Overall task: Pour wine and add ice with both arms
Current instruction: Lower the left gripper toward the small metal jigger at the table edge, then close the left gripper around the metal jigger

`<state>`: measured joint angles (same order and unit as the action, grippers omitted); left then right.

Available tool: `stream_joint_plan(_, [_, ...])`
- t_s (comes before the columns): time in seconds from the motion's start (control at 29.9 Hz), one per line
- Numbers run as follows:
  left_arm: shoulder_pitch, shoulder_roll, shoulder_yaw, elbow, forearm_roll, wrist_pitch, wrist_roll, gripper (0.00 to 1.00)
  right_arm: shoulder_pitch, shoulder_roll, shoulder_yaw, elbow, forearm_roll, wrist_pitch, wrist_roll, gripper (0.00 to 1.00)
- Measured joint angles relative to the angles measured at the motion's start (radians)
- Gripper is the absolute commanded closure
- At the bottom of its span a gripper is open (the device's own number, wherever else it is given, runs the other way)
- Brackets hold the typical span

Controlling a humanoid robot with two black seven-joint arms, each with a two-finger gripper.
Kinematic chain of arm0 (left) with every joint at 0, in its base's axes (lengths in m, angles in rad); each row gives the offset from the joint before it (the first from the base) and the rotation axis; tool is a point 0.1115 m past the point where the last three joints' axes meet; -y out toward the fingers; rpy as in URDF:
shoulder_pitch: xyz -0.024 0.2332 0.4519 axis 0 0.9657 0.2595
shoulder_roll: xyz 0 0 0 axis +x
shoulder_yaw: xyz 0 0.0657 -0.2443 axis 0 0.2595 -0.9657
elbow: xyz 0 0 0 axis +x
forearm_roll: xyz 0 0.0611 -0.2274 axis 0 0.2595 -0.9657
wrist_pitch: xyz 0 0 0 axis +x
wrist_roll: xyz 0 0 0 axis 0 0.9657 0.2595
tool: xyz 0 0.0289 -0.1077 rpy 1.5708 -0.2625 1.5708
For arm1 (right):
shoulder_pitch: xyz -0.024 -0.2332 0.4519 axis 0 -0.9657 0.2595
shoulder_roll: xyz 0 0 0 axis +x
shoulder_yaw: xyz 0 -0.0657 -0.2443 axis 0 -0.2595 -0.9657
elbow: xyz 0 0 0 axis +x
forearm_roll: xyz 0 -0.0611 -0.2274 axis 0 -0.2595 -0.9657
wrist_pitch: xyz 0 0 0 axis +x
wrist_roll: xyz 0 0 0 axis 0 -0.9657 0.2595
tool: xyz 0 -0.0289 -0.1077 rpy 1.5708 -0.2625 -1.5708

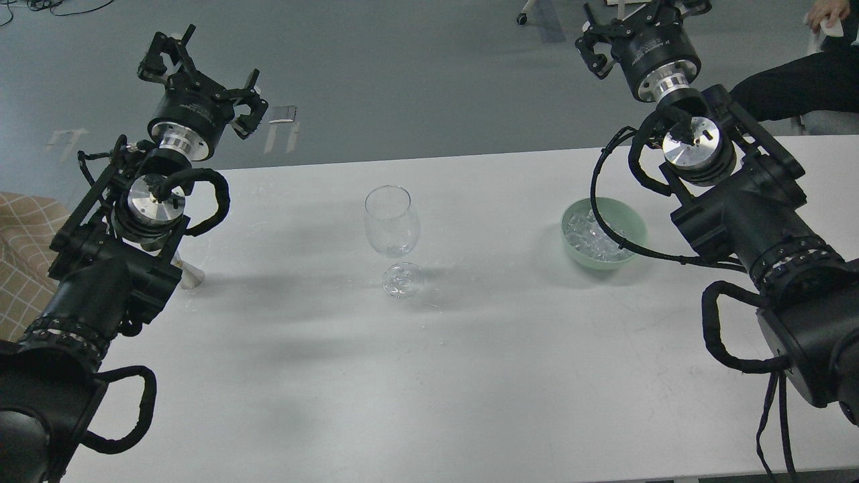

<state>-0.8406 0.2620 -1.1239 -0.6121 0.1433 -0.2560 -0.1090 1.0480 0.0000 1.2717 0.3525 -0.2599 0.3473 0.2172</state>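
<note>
Wine glass (392,231) stands upright mid-table (429,376), looks empty. Ice (590,238) sits in a green bowl (631,225) well right of the glass, under the right arm's cable; right gripper (627,27) is raised beyond the bowl, fingers spread, holding nothing. Left gripper (201,80) is up far left of the glass, also spread and empty, well apart from the ice.

Glass (392,221) stands mid-table (429,376); bowl (604,233) to its right holds ice (594,236). Left arm (114,268) flanks the table's left edge, right arm (738,215) its right.
</note>
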Motion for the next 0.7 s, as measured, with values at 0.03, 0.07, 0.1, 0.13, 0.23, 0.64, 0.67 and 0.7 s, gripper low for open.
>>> stream_joint_plan(0.03, [0.000,0.003,0.001,0.000,0.000,0.000,-0.002,0.02,-0.001,0.000,0.000,-0.001,-0.001,-0.001,0.000,0.00])
stream_joint_plan(0.07, [0.004,0.005,0.001,0.000,0.000,-0.002,-0.005,0.02,-0.003,0.000,-0.004,-0.002,-0.002,-0.001,0.001,0.00])
stream_joint_plan(0.1, [0.008,0.006,0.001,0.000,0.001,-0.004,-0.006,0.02,-0.005,0.000,-0.008,-0.002,-0.003,-0.001,0.002,0.00])
stream_joint_plan(0.13, [0.010,0.009,0.001,-0.002,0.001,-0.008,-0.007,0.02,-0.007,0.000,-0.010,-0.002,-0.004,-0.001,0.003,0.00])
stream_joint_plan(0.23, [0.015,0.021,-0.004,-0.020,0.001,-0.022,-0.002,0.02,-0.017,0.000,-0.013,-0.001,-0.005,-0.001,0.003,0.00])
stream_joint_plan(0.64, [0.228,0.103,-0.049,-0.409,-0.156,0.125,0.003,0.02,-0.021,0.000,-0.014,0.005,-0.004,0.004,0.005,0.00])
stream_joint_plan(0.67, [0.254,0.124,-0.055,-0.443,-0.171,0.130,0.003,0.02,-0.021,0.000,-0.015,0.005,-0.004,0.004,0.005,0.00])
stream_joint_plan(0.7, [0.289,0.151,-0.066,-0.488,-0.188,0.134,0.003,0.02,-0.021,0.000,-0.015,0.005,-0.004,0.004,0.005,0.00])
